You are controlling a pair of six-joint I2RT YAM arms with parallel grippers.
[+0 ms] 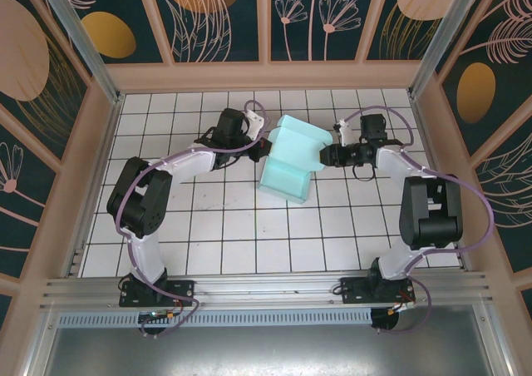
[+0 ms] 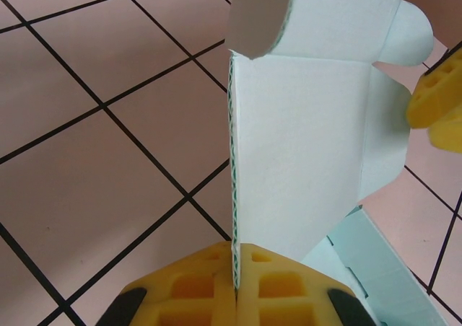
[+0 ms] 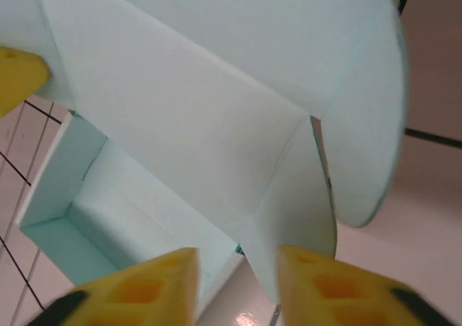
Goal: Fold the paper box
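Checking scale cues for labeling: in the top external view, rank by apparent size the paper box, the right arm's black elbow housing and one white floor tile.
1. paper box.
2. right arm's black elbow housing: nearly as large, but raised nearer the camera, so unsure.
3. floor tile, clearly smallest.

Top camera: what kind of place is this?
Likely a robot test booth: left arm and right arm bolted to a metal rail, white tiled tabletop, painted walls all around.
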